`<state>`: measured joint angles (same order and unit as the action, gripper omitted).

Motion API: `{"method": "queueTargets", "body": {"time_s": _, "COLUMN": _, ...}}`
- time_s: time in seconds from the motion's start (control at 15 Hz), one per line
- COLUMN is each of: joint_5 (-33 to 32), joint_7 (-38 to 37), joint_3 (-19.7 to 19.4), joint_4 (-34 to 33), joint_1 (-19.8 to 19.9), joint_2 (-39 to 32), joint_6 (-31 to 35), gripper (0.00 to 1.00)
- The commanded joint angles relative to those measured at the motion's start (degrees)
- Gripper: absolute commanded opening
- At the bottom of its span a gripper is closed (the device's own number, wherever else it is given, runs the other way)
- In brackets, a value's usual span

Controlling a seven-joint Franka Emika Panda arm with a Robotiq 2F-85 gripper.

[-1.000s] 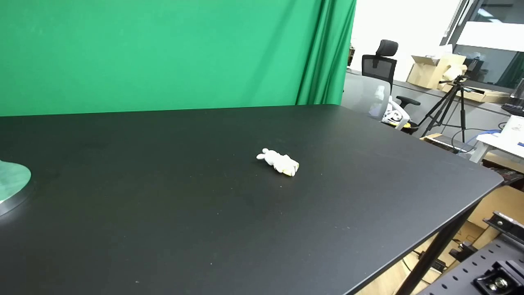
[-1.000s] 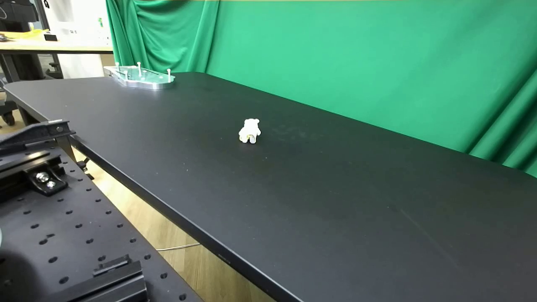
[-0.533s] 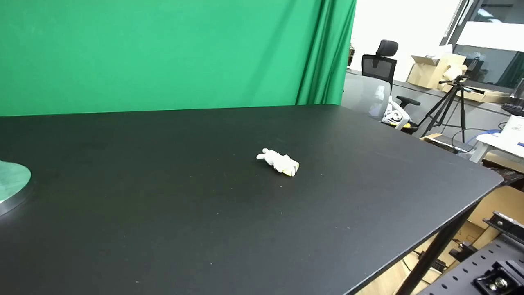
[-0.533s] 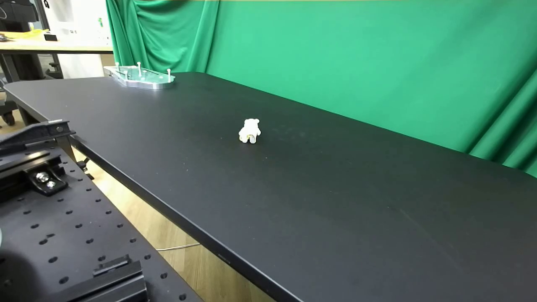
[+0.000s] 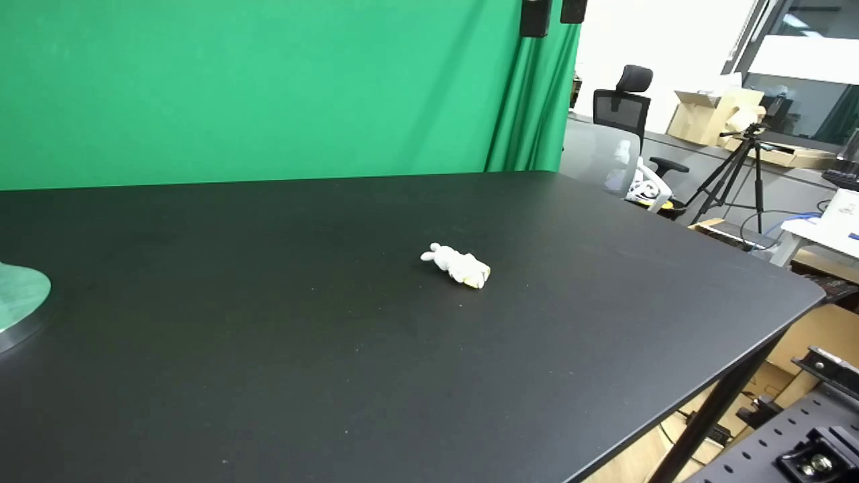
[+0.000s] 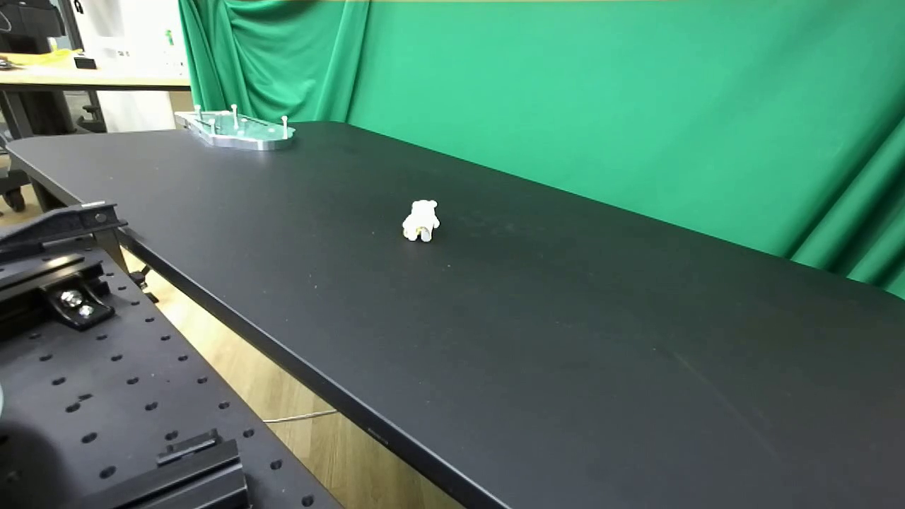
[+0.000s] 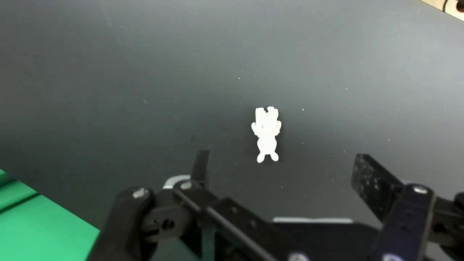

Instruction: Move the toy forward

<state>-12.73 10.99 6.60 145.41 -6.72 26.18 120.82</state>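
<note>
The toy is a small white lumpy figure with ears or limbs sticking out. It lies on the black table in both exterior views [image 5: 463, 267] [image 6: 421, 220] and in the wrist view [image 7: 267, 136]. My gripper [image 7: 282, 155] is open and empty, its two black fingers wide apart. In the wrist view the toy lies beyond the gap between the fingertips, nearer the left finger and touching neither. In an exterior view only the gripper's fingertips [image 5: 554, 27] show at the top edge, high above the table. The gripper is out of view in the opposite exterior view.
The black table [image 5: 302, 376] has its edge beside a perforated dark platform [image 6: 162, 382]. A teal round-edged plate [image 5: 20, 292] lies at the left edge of an exterior view. A teal clear plate with upright pegs [image 6: 240, 133] stands at the table's far end. A green curtain [image 6: 601, 92] hangs behind.
My gripper's fingertips have come down into view at the top of an exterior view. The toy has not moved.
</note>
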Motion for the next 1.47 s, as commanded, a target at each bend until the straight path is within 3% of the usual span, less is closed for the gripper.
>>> {"method": "queueTargets", "body": {"time_s": 0.0, "joint_5": -0.2, "joint_7": 0.0, "joint_3": -0.5, "joint_4": -0.4, "joint_1": -0.4, "joint_2": -0.3, "joint_6": -0.2, "gripper": 1.0}}
{"method": "queueTargets", "body": {"time_s": 0.27, "joint_5": -0.9, "joint_7": -3.9, "joint_3": -0.2, "joint_4": 0.5, "joint_1": 0.8, "joint_2": -0.3, "joint_6": 4.3, "gripper": 1.0}}
{"method": "queueTargets", "body": {"time_s": 0.8, "joint_5": 2.8, "joint_7": -1.2, "joint_3": -4.0, "joint_4": -7.7, "joint_1": 3.3, "joint_2": -16.4, "joint_6": 9.3, "gripper": 1.0}}
{"method": "queueTargets", "body": {"time_s": 1.4, "joint_5": -1.0, "joint_7": -0.9, "joint_3": -4.2, "joint_4": -18.7, "joint_1": 3.9, "joint_2": -33.1, "joint_6": 11.7, "gripper": 1.0}}
